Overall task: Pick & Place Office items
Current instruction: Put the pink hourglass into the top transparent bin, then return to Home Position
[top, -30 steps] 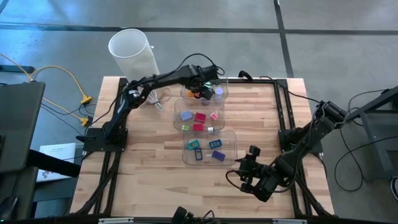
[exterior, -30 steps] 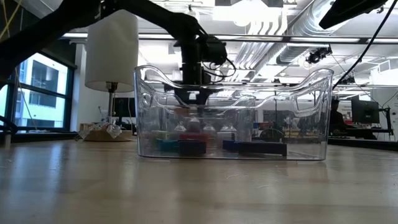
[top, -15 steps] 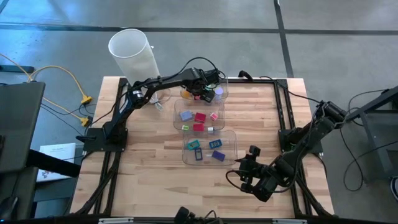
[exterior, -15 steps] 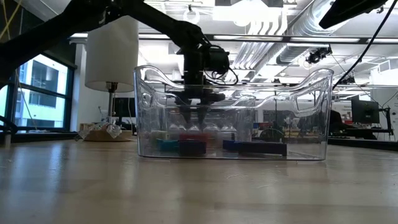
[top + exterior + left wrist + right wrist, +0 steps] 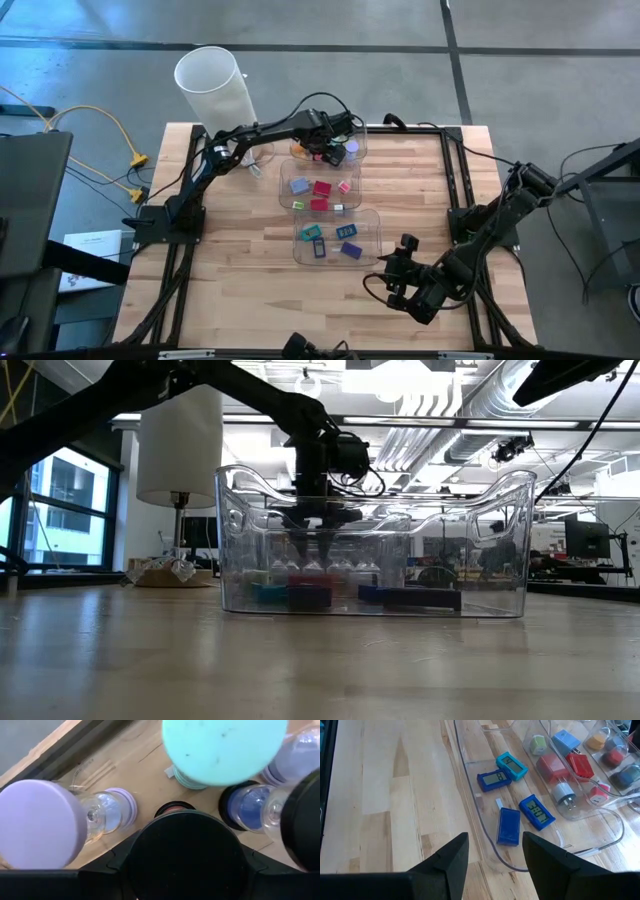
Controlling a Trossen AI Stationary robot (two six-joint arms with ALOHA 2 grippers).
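Three clear bins stand in a row down the table's middle. The far bin (image 5: 352, 140) holds small sand timers with round black, teal, orange and lavender caps. The middle bin (image 5: 296, 200) holds red, pink and blue blocks. The near bin (image 5: 368, 232) holds teal and blue blocks (image 5: 509, 826). My left gripper (image 5: 322, 150) reaches down into the far bin (image 5: 315, 548) over a black-capped timer (image 5: 185, 855). Lavender (image 5: 37, 825) and teal (image 5: 225, 747) caps stand around it. My right gripper (image 5: 405, 252) waits open (image 5: 495, 865) near the table's near right corner, touching nothing. My left gripper comes at the upright black-capped timer from above, fingers (image 5: 304, 543) pointing down on either side of it. Its black top cap (image 5: 185, 850) fills the space between the fingers and hides the place of contact. The timer stands in the far bin.
A tall white lamp (image 5: 212, 80) stands near the table's far left corner, with crumpled clear plastic (image 5: 255, 160) beside it on the table. Black rails (image 5: 455, 180) run along the table's left and right sides. Bare wood lies left (image 5: 240, 230) of the bins.
My left gripper has come down into the far bin and shifted slightly toward the table's near left, then held still over the black-capped timer. The right arm has kept still.
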